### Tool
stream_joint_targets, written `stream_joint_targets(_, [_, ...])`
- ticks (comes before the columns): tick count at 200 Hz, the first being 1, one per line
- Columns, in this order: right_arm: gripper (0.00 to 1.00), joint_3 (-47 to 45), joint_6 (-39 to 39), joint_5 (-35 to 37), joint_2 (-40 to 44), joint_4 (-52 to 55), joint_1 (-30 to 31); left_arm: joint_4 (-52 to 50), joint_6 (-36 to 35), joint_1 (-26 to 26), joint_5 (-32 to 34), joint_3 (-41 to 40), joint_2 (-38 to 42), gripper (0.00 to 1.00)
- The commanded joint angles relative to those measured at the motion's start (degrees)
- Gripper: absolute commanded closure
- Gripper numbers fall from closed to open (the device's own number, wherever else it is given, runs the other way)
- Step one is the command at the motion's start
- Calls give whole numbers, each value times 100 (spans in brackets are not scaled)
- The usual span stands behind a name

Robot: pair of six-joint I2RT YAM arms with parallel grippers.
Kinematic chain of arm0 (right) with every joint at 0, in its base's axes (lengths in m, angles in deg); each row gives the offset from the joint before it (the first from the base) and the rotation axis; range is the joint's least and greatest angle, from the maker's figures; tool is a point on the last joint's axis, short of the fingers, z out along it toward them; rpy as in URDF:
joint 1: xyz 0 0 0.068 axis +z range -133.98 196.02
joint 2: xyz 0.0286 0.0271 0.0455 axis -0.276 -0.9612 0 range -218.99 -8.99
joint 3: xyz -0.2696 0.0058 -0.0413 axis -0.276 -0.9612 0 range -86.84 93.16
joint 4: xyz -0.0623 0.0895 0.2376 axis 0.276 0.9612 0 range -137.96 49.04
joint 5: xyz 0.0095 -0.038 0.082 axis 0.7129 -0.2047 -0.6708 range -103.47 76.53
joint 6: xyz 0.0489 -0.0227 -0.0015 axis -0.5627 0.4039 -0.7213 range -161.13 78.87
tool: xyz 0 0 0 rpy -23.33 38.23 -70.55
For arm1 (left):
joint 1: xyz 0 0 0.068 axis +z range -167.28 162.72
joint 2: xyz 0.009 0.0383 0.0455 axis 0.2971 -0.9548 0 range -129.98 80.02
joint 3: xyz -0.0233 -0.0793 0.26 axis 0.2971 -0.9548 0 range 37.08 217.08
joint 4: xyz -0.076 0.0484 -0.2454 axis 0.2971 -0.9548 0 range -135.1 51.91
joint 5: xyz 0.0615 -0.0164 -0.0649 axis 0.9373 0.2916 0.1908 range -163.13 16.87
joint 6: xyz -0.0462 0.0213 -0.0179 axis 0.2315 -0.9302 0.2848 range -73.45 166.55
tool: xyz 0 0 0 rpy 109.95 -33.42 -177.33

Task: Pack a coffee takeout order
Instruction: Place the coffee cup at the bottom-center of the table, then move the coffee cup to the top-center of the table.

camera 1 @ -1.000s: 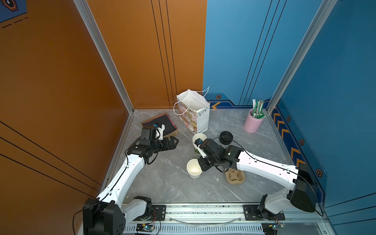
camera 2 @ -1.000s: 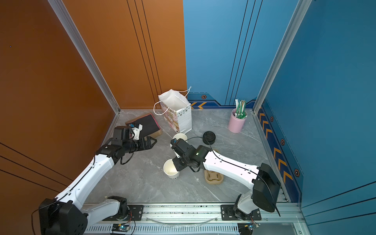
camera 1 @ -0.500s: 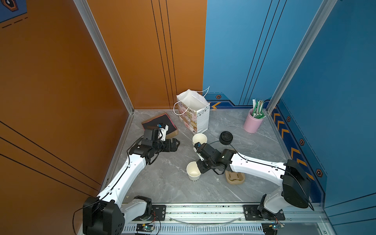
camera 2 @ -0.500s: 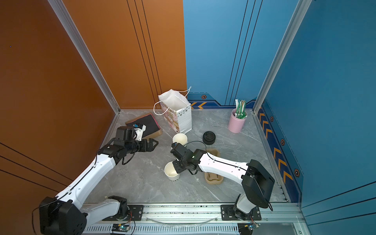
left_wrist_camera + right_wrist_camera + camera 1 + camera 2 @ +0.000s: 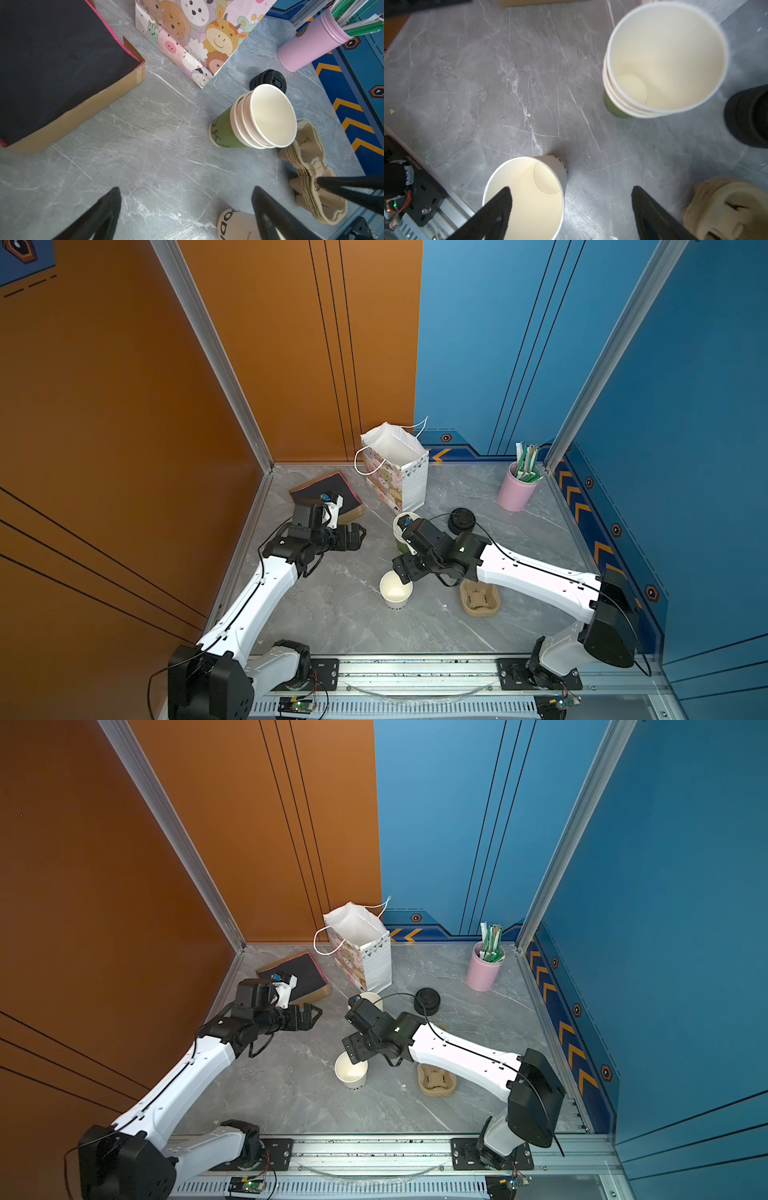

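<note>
1. Grey stone-look table (image 5: 332,614): hard, smooth, veined; slippery under a light cup, so no sideways nudges.
2. Paper gift bag (image 5: 399,477): cartoon-animal print, upright, mouth open, at back; thin walls, load from straight above.
3. Black paper napkin (image 5: 52,62): flat, matte, top layer in brown cardboard box (image 5: 83,116), near left gripper (image 5: 186,189); that gripper spread wide, empty, over bare table.
4. Right gripper (image 5: 571,190): spread wide, gripping nothing, one finger over or just inside mouth of whitish paper cup (image 5: 529,197), cannot tell which. Probable step: back off cup, fetch lid. Raise straight up before swinging, to avoid hooking rim.
5. Cup: upright, lidless, alone mid-table; thin tapered paper wall, rolled rim, easily crushed.
6. Round black plastic lid (image 5: 461,520): rigid, top of short stack beside green-bottomed cup stack (image 5: 259,120); pinch by edge, seat level, press evenly.
7. Slim white-wrapped straw (image 5: 519,452): in pink tumbler (image 5: 515,491), back right corner.
</note>
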Motion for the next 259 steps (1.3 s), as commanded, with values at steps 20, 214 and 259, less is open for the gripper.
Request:
stream_joint_targets(20, [0, 1149, 104, 632, -496, 729, -687, -113, -151, -15, 201, -139, 221, 2])
stream_joint_targets(214, [0, 2943, 439, 129, -2562, 1529, -1023, -113, -171, -10, 156, -149, 160, 2])
stream_joint_targets(259, [0, 2970, 420, 160, -2715, 1553, -1027, -111, -167, -8, 146, -155, 161, 2])
